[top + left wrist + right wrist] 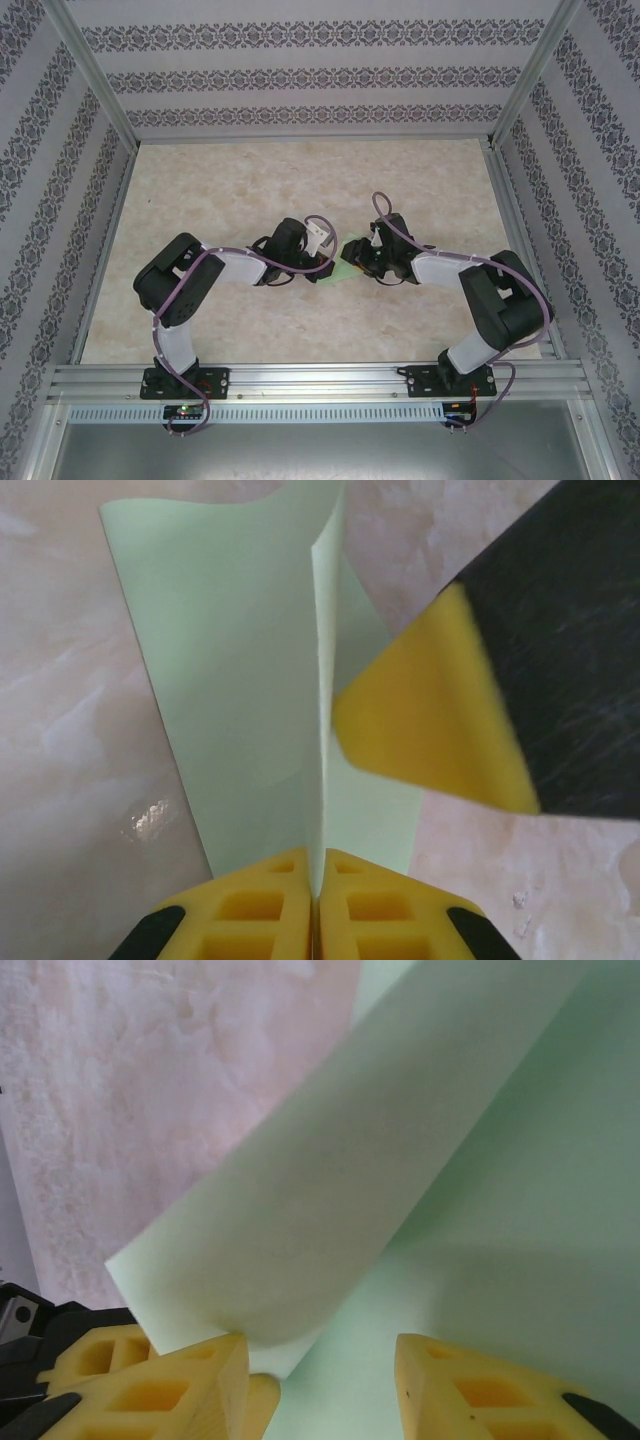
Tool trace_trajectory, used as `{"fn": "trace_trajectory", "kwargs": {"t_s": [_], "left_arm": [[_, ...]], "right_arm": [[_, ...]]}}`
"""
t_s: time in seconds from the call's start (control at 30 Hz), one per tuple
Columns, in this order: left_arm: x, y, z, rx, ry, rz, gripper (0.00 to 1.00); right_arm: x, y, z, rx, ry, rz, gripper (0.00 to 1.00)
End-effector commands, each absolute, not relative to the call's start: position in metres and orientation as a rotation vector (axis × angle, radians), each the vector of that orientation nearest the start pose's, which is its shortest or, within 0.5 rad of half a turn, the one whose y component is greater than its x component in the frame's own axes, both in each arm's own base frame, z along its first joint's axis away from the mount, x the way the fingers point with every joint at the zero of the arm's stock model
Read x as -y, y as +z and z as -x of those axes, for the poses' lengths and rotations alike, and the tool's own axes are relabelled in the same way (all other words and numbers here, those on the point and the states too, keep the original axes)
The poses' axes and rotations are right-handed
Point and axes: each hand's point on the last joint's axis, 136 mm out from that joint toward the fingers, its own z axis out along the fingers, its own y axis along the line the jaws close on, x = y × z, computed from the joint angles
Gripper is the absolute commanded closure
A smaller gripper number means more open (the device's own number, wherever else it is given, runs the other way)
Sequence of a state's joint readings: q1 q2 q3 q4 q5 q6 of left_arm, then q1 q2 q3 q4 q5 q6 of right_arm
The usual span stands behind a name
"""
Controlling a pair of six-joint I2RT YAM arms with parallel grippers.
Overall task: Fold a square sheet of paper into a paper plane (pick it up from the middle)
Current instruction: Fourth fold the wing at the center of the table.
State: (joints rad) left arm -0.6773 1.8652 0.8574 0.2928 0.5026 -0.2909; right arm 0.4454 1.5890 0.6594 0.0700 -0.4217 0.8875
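From above, both arms meet mid-table (250, 190) over the square sheet of paper (345, 270). At the left wrist, the left gripper (315, 920) is clamped on the sheet's raised crease. At the right wrist, the right gripper (320, 1385) stands unclenched beside a curled flap. This looks like mid-fold; next, that flap needs pressing flat

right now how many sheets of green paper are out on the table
1. The square sheet of paper sits mid-table between the arms, its fold pinched in the left gripper, the right gripper open at it. Another could hide under the arms.
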Motion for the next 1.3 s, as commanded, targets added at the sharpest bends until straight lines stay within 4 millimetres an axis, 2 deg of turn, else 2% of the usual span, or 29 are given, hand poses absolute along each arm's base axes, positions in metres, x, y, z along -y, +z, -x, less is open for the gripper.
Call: {"fn": "trace_trajectory", "kwargs": {"t_s": [0.0,0.17,0.47,0.57,0.8,0.97,1.27], "left_arm": [[0.354,0.038,-0.292,-2.347,-1.116,-0.722,0.88],[0.353,0.033,-0.291,-2.369,-1.118,-0.72,0.87],[0.354,0.03,-0.29,-2.402,-1.122,-0.714,0.84],[0.354,0.029,-0.29,-2.417,-1.122,-0.709,0.79],[0.346,0.056,-0.297,-2.394,-1.105,-0.637,0.65],[0.337,0.067,-0.299,-2.405,-1.089,-0.575,0.62],[0.34,0.043,-0.289,-2.507,-1.151,-0.544,0.67]], "right_arm": [[-0.237,0.057,-0.316,-2.562,1.107,-0.294,0.57],[-0.236,0.053,-0.319,-2.571,1.089,-0.305,0.56],[-0.226,0.031,-0.316,-2.644,0.992,-0.366,0.56],[-0.223,0.029,-0.315,-2.651,0.973,-0.37,0.56],[-0.215,0.021,-0.312,-2.697,0.887,-0.384,0.53],[-0.211,0.018,-0.311,-2.713,0.85,-0.393,0.51],[-0.216,0.022,-0.314,-2.693,0.904,-0.397,0.44]]}}
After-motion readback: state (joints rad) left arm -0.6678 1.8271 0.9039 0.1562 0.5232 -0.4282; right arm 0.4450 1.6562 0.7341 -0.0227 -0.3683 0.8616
